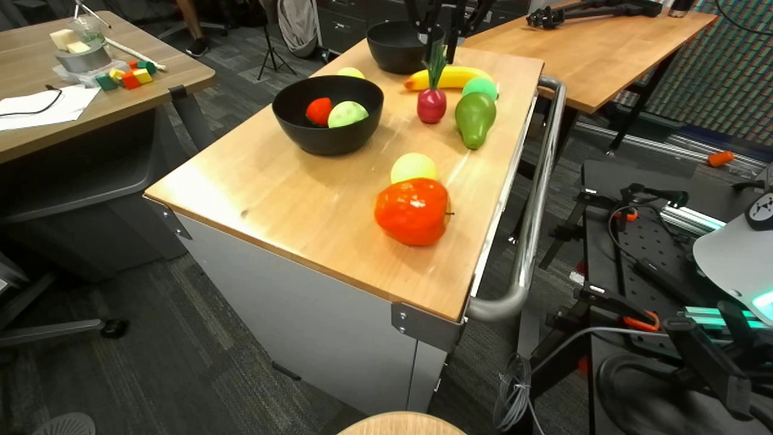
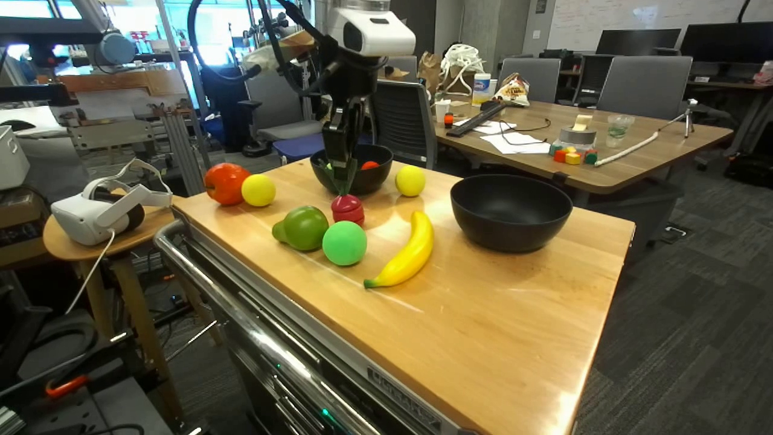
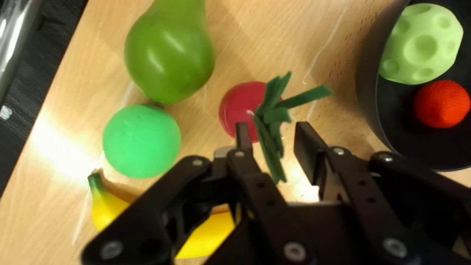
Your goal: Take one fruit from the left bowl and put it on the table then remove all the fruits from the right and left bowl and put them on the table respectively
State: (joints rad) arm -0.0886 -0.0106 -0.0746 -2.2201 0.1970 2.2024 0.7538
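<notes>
Seemingly, most is done; left to right in an exterior view, the nearer black round bowl [image 1: 326, 142] holds a red fruit [image 1: 319, 110] and a pale green dimpled fruit [image 1: 348, 113], both remaining; the farther black bowl [image 1: 384, 53] shows none; the black gripper [image 3: 274, 135] stands spread around the leafy top of a pink-red radish [image 1: 432, 107]; it rests, like the curved yellow banana [image 1: 459, 77], on the light wooden table [image 1: 290, 199].

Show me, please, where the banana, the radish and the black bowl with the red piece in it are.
Banana [image 2: 412, 252], in an exterior view: the middle of its yellow body.
Radish [image 3: 241, 105], in the wrist view: its red bulb.
Black bowl [image 1: 320, 140], in an exterior view: its outer wall, below the rim.
</notes>
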